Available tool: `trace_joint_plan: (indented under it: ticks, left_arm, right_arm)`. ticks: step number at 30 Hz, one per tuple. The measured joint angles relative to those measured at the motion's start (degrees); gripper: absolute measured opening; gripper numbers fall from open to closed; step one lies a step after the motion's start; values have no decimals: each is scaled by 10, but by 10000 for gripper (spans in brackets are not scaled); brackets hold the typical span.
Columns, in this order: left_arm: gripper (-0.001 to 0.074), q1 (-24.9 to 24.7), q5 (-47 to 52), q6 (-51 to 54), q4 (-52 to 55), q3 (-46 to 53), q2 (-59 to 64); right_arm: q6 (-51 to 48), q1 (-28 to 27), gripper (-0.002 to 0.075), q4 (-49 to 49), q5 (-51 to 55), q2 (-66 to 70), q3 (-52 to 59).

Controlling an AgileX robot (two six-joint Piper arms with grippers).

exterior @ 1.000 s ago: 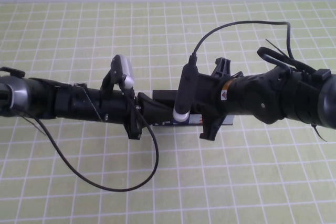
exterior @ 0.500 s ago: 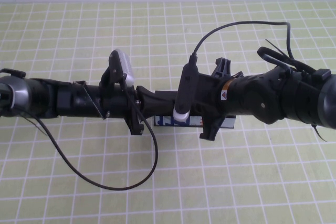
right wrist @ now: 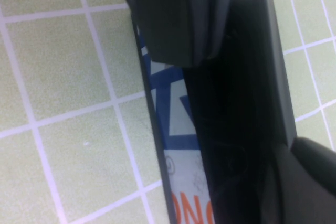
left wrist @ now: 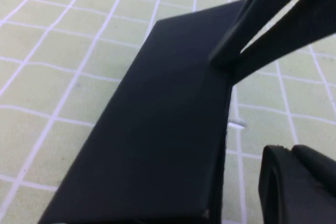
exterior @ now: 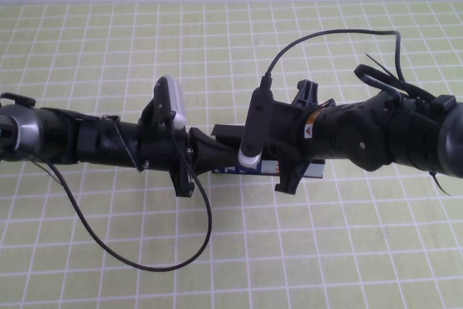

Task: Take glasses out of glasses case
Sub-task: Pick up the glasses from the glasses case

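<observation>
The glasses case [exterior: 249,167] lies at the table's middle under both arms; its white front strip with blue and orange marks shows in the right wrist view [right wrist: 176,150]. Its black flat lid [left wrist: 157,124] stands raised [exterior: 228,133]. The inside [right wrist: 231,129] is dark, and I cannot make out the glasses in any view. My right gripper [left wrist: 218,60] comes from the right, and its two fingers [left wrist: 273,9] pinch together at the lid's far edge. My left gripper [exterior: 211,151] comes from the left and sits right against the case's left end, next to the lid.
The table is covered by a green cloth with a white grid [exterior: 304,251]. A black cable [exterior: 145,258] loops from the left arm onto the cloth in front. Another cable [exterior: 340,32] arcs above the right arm.
The left arm nudged up and toward the case, then settled back; its cable loop shifted a little. The right arm has not moved; the case has shifted slightly to the right and front.
</observation>
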Motion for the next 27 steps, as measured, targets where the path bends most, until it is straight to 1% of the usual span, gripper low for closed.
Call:
trace_joint_plan:
  ticks: [4, 9, 14, 18, 22, 27]
  left_arm:
    - [-4, 0, -11, 9, -5, 0, 0]
    - [-4, 0, -32, 29, -38, 0, 1]
    - [-4, 0, -45, 34, -56, 0, 22]
    - [-4, 0, -37, 41, -79, -1, 33]
    - [-4, 0, -30, 66, -80, -1, 34]
    - [-4, 0, -30, 74, -86, -1, 39]
  right_arm:
    - [0, 0, 3, 2, 0, 0, 0]
    - [1, 0, 2, 7, 0, 0, 0]
    - [1, 0, 2, 10, 0, 0, 0]
    - [1, 0, 2, 11, 0, 0, 0]
    - [1, 0, 2, 12, 0, 0, 0]
    - [2, 0, 2, 12, 0, 0, 0]
